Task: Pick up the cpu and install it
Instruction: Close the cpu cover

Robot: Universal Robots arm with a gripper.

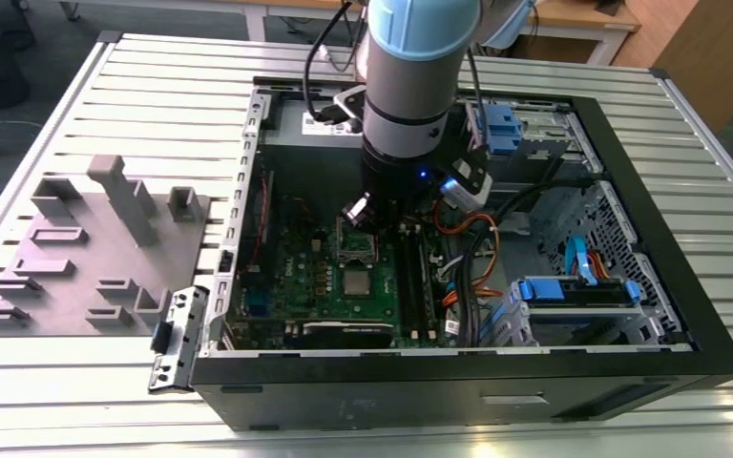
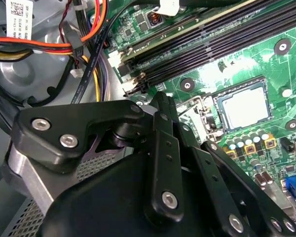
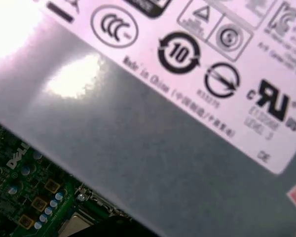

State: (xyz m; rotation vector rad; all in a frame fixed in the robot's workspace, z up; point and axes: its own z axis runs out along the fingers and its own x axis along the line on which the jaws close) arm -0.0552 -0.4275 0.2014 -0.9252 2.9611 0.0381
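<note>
Gripper [image 1: 377, 221] hangs low inside the open computer case [image 1: 469, 396], over the green motherboard [image 1: 303, 277]; from where I stand I cannot tell whether it is wide or closed. The cpu [image 2: 244, 106] lies flat on the board, near the gripper but off to one side rather than underneath. I'd judge the pickup already made. It calls for closing the socket frame over the chip.

There was one case [image 1: 469, 401] on one worktop [image 1: 150, 95]. Inside the case were one green board [image 1: 301, 277], one cpu [image 1: 358, 283], one grey box [image 1: 293, 129] and two blue brackets [image 1: 500, 127] [image 1: 575, 291]. There were also one arm [image 1: 411, 86] and one grey tray [image 1: 87, 258]. The second wrist view likewise held one cpu [image 2: 244, 106].
</note>
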